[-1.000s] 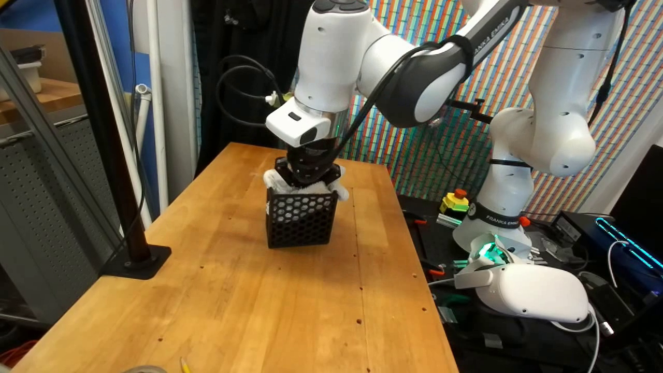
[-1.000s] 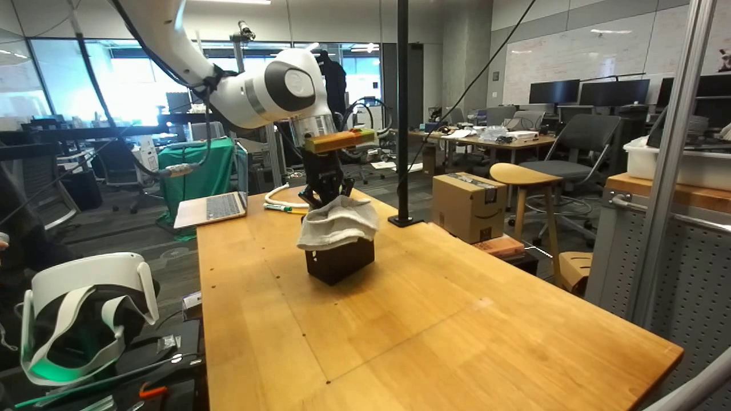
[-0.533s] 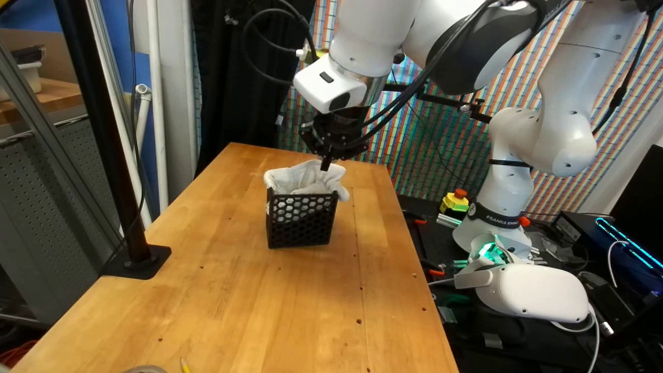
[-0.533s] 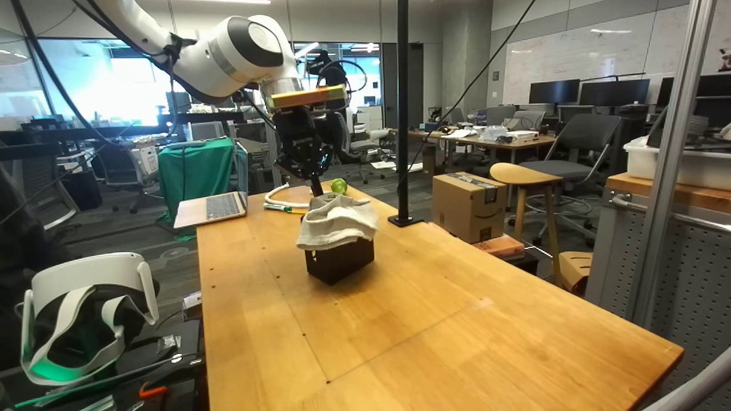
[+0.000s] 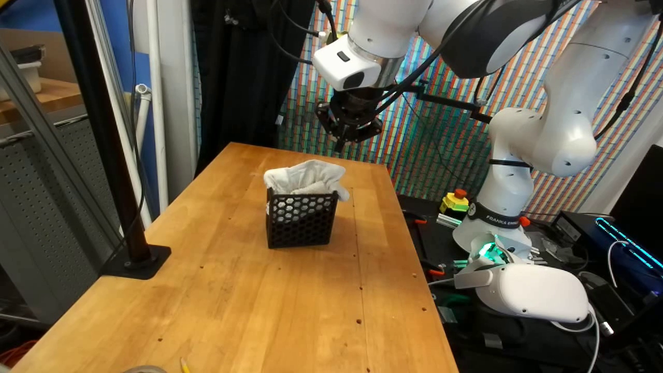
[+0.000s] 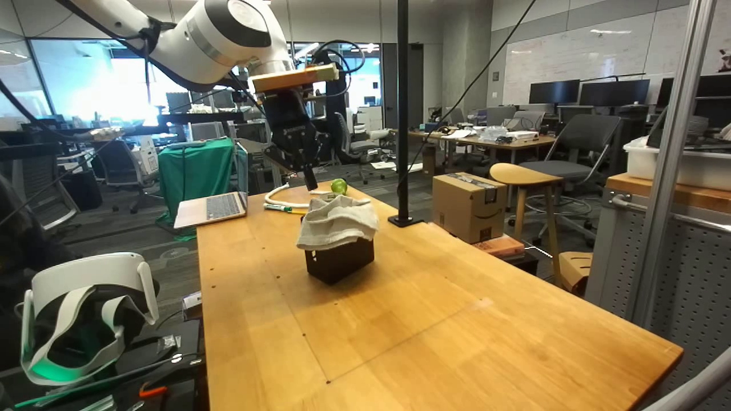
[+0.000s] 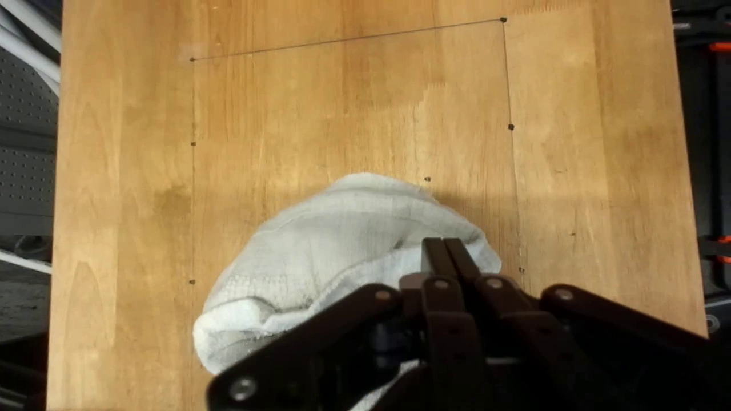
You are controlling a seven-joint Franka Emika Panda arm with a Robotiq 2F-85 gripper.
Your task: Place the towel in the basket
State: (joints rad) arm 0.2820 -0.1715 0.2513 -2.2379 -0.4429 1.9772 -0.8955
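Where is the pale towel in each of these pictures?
In an exterior view: the towel is just left of the middle, sticking up from the basket.
In an exterior view: the towel drapes over the basket, slightly left of the middle.
Wrist view: the towel is mostly below the middle, partly behind the gripper.
Shared landmark: the wooden table, in all three.

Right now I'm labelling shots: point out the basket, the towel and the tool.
Basket (image 5: pixel 300 225), in an exterior view: middle of its perforated wall.
Towel (image 6: pixel 338 224), in an exterior view: the side draped over the rim.
Tool (image 7: pixel 444 243), in the wrist view: midway between its closed fingertips.
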